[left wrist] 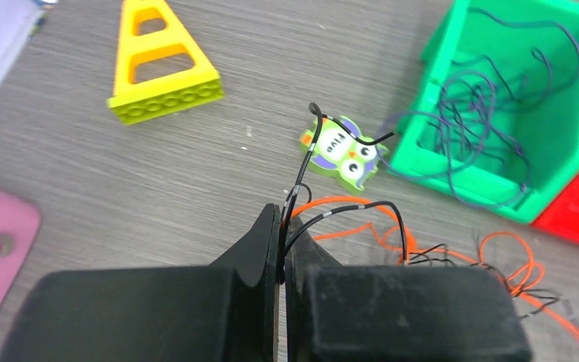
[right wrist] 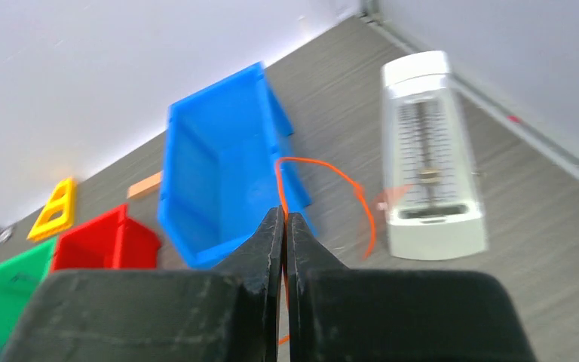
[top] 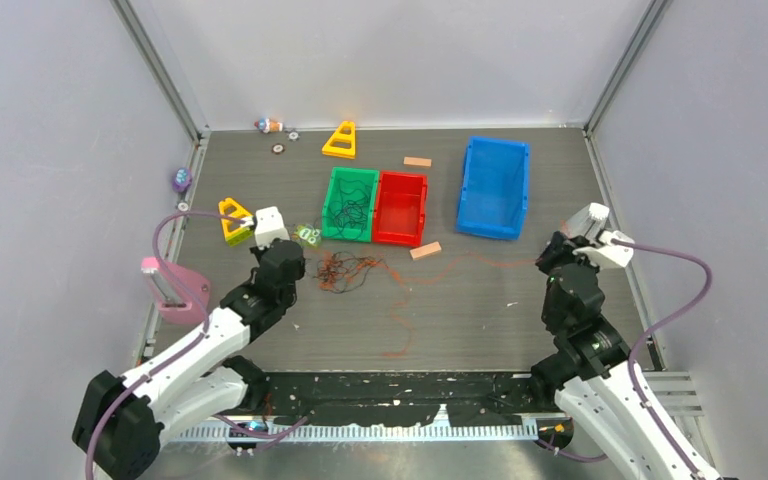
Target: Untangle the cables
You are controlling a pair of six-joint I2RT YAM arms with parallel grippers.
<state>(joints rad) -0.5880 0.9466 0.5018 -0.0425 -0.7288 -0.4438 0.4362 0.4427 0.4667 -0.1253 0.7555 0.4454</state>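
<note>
left gripper (left wrist: 282, 234) pinched shut on a black strand (left wrist: 301, 170) and right gripper (right wrist: 284, 226) apparently clamping an orange strand (right wrist: 332, 170), the light, floppy cables (top: 348, 270) lie clumped centre-frame, best taken by free ends.

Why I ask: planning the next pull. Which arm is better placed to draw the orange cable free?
Right. The right fingers pinch the orange cable far from the clump; the left fingers hold a black cable at the clump, likely anchoring it.

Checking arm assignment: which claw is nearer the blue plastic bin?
Right. The right claw is just right of the near corner of the blue plastic bin; the left claw is far left of it, beyond the green plastic bin.
</note>
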